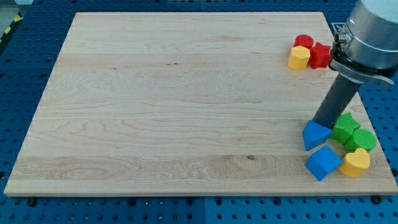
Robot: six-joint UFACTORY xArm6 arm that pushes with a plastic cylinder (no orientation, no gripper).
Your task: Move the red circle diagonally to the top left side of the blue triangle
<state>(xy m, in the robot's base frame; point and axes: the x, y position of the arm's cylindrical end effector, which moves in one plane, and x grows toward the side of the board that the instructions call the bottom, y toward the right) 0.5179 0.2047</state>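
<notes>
The red circle (303,42) lies near the board's top right edge, touching a yellow block (298,58) below it and a red star (320,55) to its lower right. The blue triangle (315,134) lies at the lower right of the board. My tip (318,122) stands right at the blue triangle's upper edge, far below the red circle. The dark rod rises from the tip up to the right into the grey arm (371,34).
A green star (344,127) and a green round block (361,140) sit right of the blue triangle. A blue cube (323,162) and a yellow heart (355,162) lie below it near the wooden board's (174,112) bottom right corner.
</notes>
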